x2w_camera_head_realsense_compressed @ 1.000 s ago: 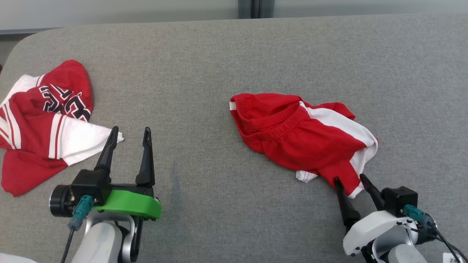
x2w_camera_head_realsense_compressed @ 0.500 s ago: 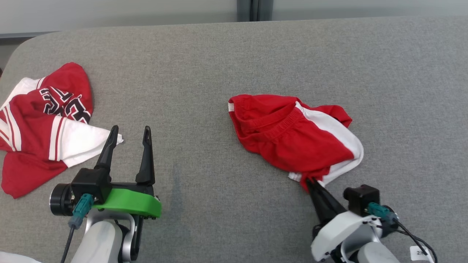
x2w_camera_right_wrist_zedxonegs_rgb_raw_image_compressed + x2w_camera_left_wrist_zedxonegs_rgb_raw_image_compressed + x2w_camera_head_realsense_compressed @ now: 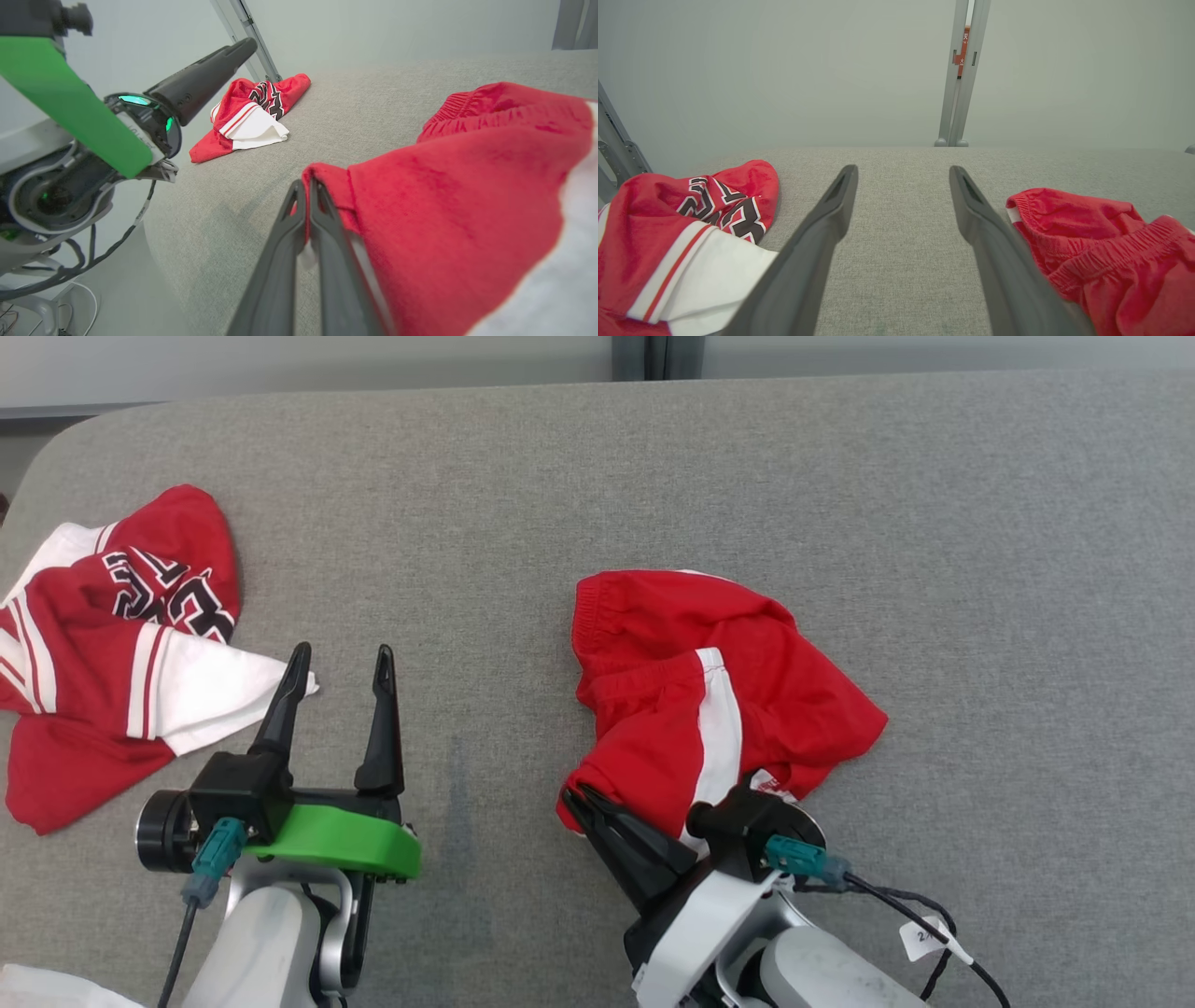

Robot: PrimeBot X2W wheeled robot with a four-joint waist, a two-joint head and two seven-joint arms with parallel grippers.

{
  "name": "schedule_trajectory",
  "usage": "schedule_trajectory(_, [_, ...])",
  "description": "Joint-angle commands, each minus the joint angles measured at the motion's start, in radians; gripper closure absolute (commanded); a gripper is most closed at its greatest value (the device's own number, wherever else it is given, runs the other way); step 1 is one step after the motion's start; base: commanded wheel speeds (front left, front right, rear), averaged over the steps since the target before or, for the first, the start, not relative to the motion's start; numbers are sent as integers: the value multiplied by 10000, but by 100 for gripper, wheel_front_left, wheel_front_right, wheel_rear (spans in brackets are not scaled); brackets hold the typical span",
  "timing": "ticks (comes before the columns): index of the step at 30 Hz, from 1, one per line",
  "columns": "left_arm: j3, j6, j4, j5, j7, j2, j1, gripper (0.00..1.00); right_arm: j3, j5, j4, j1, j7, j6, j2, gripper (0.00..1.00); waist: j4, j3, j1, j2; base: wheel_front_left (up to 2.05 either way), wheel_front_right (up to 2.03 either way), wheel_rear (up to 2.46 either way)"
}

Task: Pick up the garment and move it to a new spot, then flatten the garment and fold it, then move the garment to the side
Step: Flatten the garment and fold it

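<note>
Near front edge of table (image 3: 980,523), right end effector (image 3: 571,796) pinching red shorts (image 3: 672,653) hem, left end effector (image 3: 341,653) spread wide, empty

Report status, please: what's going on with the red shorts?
Right tool shut on red shorts hem. Left tool open, empty. Jersey well clear.

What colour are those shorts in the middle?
The shorts are red with a white stripe, clearest in the head view.
</note>
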Motion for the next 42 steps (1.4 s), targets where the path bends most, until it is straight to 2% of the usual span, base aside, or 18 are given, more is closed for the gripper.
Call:
schedule_trajectory(1, [-15, -70, 24, 51, -28, -32, -133, 0, 105, 89, 138, -237, -186, 1, -16, 0, 68, 44, 0, 0, 0, 0, 0])
schedule_trajectory(8, [17, -80, 63, 81, -32, -99, -141, 0, 567, 64, 67, -757, -896, 1, -38, 0, 138, 57, 0, 0, 0, 0, 0])
schedule_trajectory(10, [59, -75, 42, 96, -33, -118, -100, 0, 408, -24, -113, -842, -1003, 1, -136, 0, 120, 40, 0, 0, 0, 0, 0])
schedule_trajectory(14, [136, -85, -19, 153, -33, -127, -20, 0, -512, -238, -579, -697, -1160, 1, -285, 0, 69, 12, 0, 0, 0, 0, 0])
schedule_trajectory(23, [368, 1, -176, 247, -23, -76, 351, 0, -4371, -1105, -1568, 643, -1062, 1, -682, 0, -157, -280, 0, 0, 0, 0, 0])
schedule_trajectory(29, [435, 19, -236, 315, -23, -36, 712, 0, -6136, -1489, -2083, 1844, -636, 1, -697, 0, -254, -651, 0, 0, 0, 0, 0])
schedule_trajectory(33, [435, 25, -264, 313, -24, 12, 903, 0, -6567, -1575, -2427, 2388, -371, 1, -610, 0, -282, -815, 0, 0, 0, 0, 0])
schedule_trajectory(42, [381, 58, -287, 232, -24, 47, 1038, 0, -6676, -1610, -2730, 2743, -100, 1, -449, 0, -303, -939, 0, 0, 0, 0, 0])
